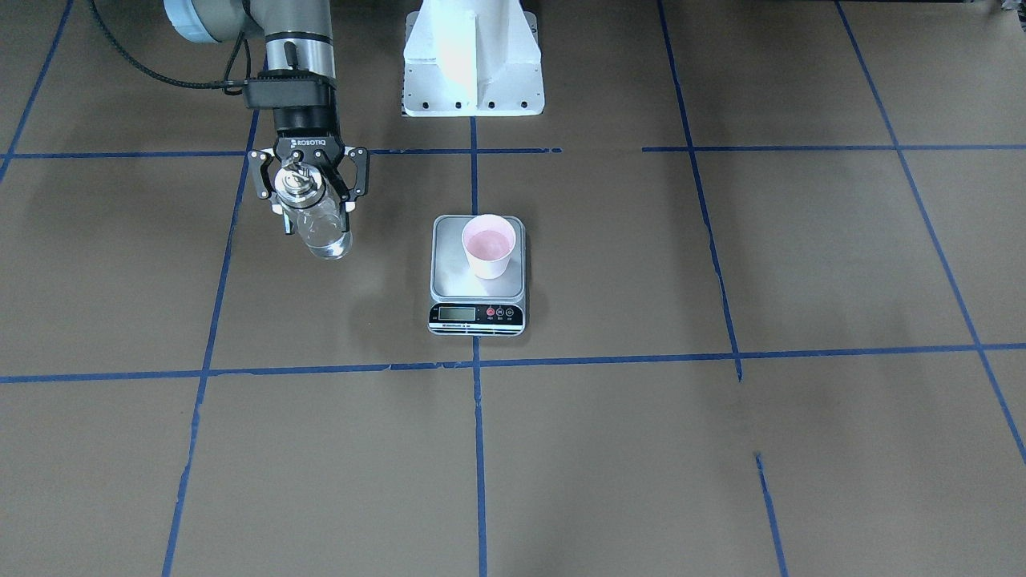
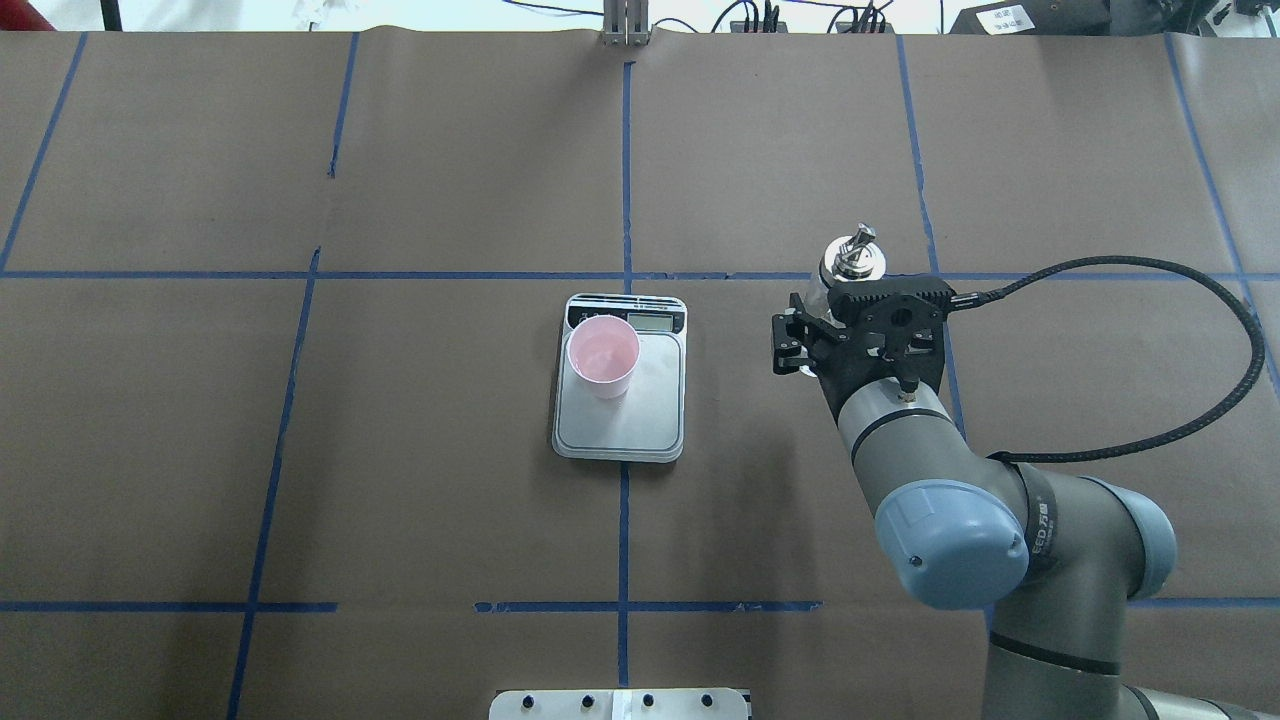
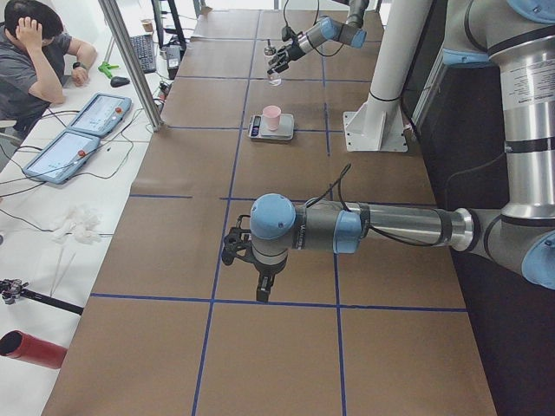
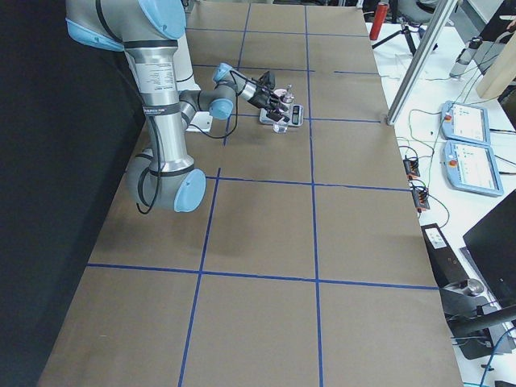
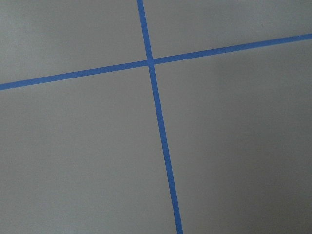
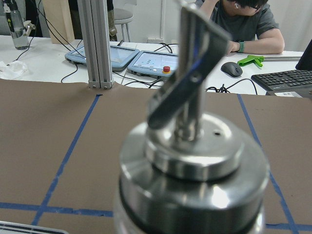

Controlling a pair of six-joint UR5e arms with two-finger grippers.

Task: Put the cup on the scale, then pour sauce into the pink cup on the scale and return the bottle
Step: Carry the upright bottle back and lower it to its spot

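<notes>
The pink cup [image 1: 489, 244] stands upright on the silver scale [image 1: 450, 268], toward the platform's display end [image 2: 655, 321]. My right gripper [image 1: 314, 207] is shut on the clear glass bottle [image 1: 319, 226], held roughly upright, well to the robot's right of the scale. Its silver spout cap [image 2: 853, 262] fills the right wrist view [image 6: 195, 161]. The bottle's base is clear of the table. The sauce inside is too clear to make out. My left gripper [image 3: 238, 249] hovers high over bare table far from the scale, seen only from the side.
The white robot pedestal [image 1: 473, 56] stands behind the scale. Blue tape lines [image 5: 156, 112] grid the brown table. Beyond the far edge are an aluminium post [image 6: 97, 44], two tablets [image 3: 82, 134] and a seated person [image 3: 35, 43].
</notes>
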